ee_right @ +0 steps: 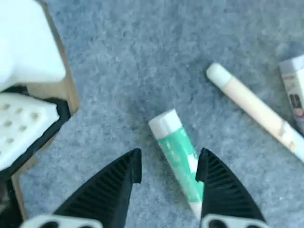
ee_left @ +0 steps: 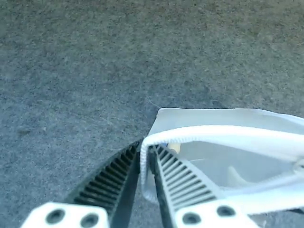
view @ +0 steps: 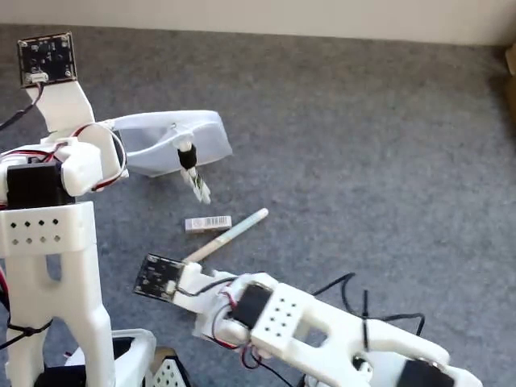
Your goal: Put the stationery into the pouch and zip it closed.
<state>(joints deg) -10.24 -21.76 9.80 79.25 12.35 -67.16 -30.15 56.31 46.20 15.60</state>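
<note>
**Right pincer**: fingers spread, holding nothing, low over the grey bench.

**Green-and-white tube**: lies flat on the bench in the gap between those fingers, off-centre and close against one of them. Its white cap points away from the pincer. The long axis runs nearly along the pincer's reach, slightly slanted, so closing would likely meet it across the barrel. The right arm is the nearer one.

**Cream pen**: farther out, apart from the tube, lying aslant.

**Eraser**: just beside the pen.

**Left pincer**: pressed together on the zip rim of the pouch, whose mouth gapes open beyond the loose stationery.
</note>
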